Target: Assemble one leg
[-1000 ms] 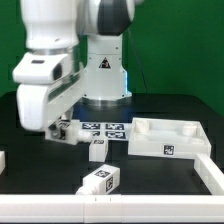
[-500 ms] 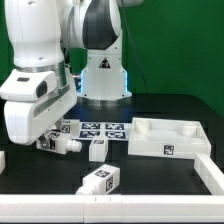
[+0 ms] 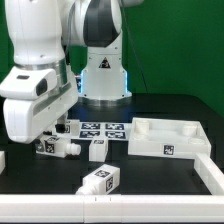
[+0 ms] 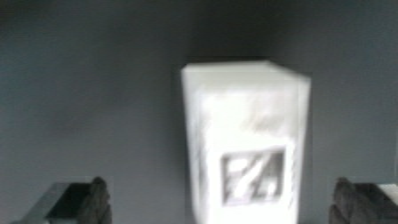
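Note:
A white leg with a black marker tag lies lengthwise between my gripper's two dark fingers, which stand wide apart at either side and do not touch it. In the exterior view my gripper hangs low over that leg at the exterior view's left. The gripper is open. A second white leg lies just to its right. A third lies nearer the front. The white tabletop part with raised rims sits at the exterior view's right.
The marker board lies in front of the robot base. A white rail runs along the front edge, with another white piece at the front right. The table is black.
The arm has swung to the exterior view's left and dropped lower. The leg under it now lies a little further left and nearer the front. My gripper has opened in the last second.

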You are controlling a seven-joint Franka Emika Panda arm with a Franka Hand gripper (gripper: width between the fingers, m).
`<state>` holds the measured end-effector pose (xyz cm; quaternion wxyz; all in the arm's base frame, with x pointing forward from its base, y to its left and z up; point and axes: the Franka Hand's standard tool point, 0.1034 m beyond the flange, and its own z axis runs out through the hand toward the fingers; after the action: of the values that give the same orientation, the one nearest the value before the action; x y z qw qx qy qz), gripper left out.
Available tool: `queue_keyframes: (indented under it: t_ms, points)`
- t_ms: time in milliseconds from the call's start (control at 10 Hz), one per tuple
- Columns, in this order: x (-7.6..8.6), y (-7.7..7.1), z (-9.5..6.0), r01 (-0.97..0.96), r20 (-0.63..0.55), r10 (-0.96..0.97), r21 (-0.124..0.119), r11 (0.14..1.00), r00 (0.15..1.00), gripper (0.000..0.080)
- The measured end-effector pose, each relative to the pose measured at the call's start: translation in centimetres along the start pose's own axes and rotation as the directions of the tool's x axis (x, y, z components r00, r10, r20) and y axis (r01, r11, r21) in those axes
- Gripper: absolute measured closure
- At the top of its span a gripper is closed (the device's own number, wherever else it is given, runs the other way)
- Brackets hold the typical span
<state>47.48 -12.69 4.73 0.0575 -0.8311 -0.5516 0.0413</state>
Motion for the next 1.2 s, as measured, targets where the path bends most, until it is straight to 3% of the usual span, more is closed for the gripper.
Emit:
queue_keyframes:
  t_ms: [200, 400, 1000, 1100, 1200]
  points:
    - [3.6, 2.4, -2.9, -0.047, 0.006, 0.047, -0.027, 0.999, 0.999, 0.0152]
    - [7.0, 4.0, -4.0, -0.07, -0.001, 0.07, -0.058, 0.996, 0.998, 0.0151]
    - [6.6, 3.8, -3.8, -0.069, 0.0, 0.069, -0.052, 0.996, 0.998, 0.0151]
    - [7.0, 4.0, -4.2, -0.199, -0.011, 0.199, -0.06, 0.978, 0.98, 0.0151]
    - [8.3, 4.1, -4.3, -0.349, -0.018, 0.348, -0.053, 0.936, 0.937, 0.0151]
